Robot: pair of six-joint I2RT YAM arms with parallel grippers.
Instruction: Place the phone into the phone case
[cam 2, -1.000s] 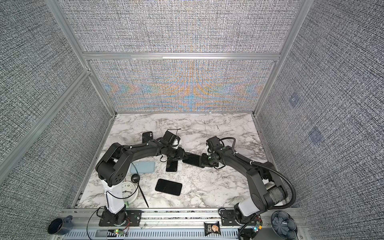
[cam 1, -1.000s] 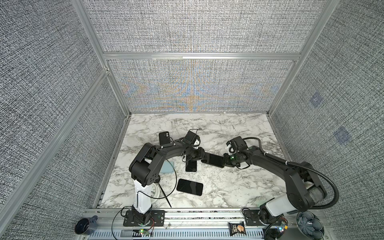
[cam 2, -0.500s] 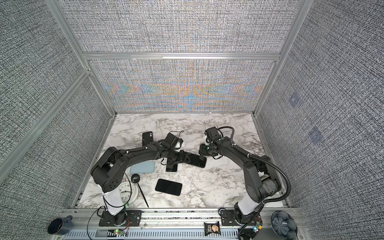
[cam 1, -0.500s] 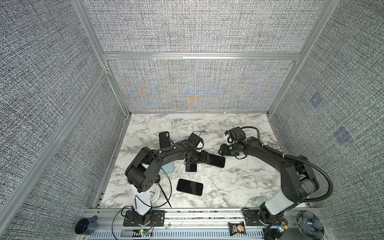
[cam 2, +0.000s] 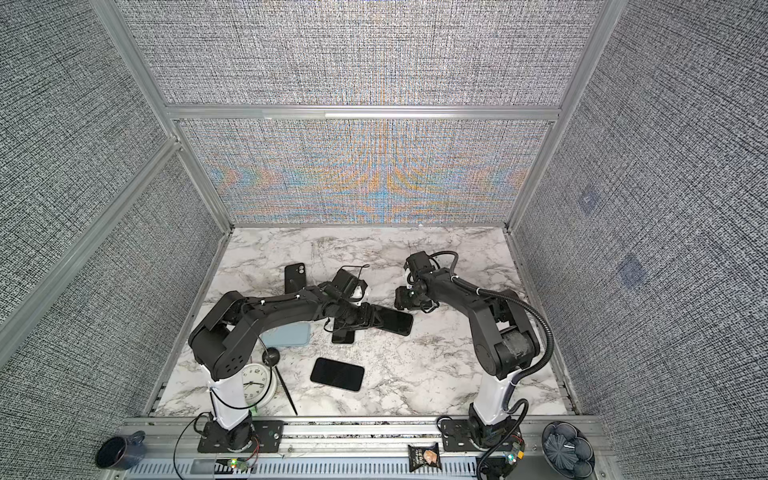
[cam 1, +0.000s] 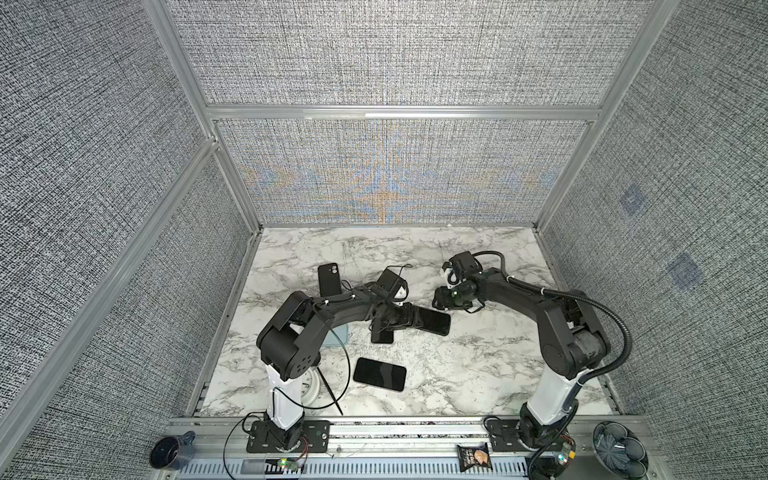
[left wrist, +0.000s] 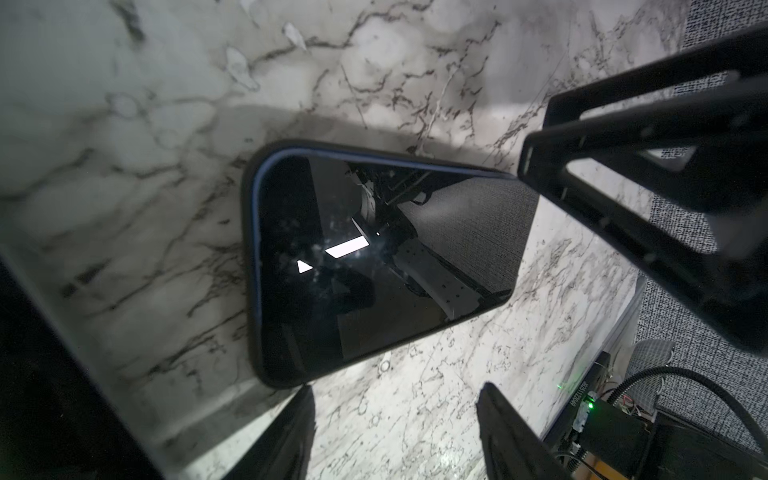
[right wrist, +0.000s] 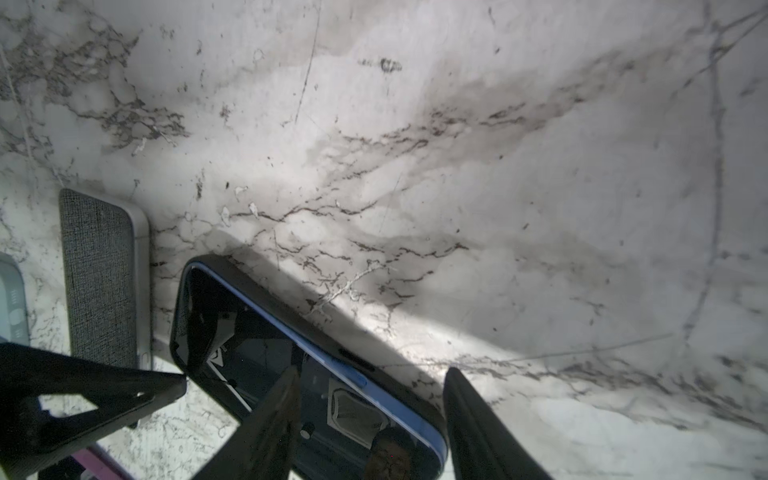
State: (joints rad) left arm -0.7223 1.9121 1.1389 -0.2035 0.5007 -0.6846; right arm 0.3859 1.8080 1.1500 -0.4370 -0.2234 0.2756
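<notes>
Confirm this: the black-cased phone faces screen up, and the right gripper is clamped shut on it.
Not quite. The right gripper is open, its jaws apart and not clamped on the black-cased phone, as the right wrist view shows. The phone does face screen up.

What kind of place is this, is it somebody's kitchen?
Probably a robot test booth, not a kitchen: a left arm and right arm bolted to a metal rail, grey fabric walls boxing in the marble table, and phones laid out on it.

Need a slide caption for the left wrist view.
Open left gripper just short of the black-cased, blue-edged phone on the white marble tabletop.
</notes>
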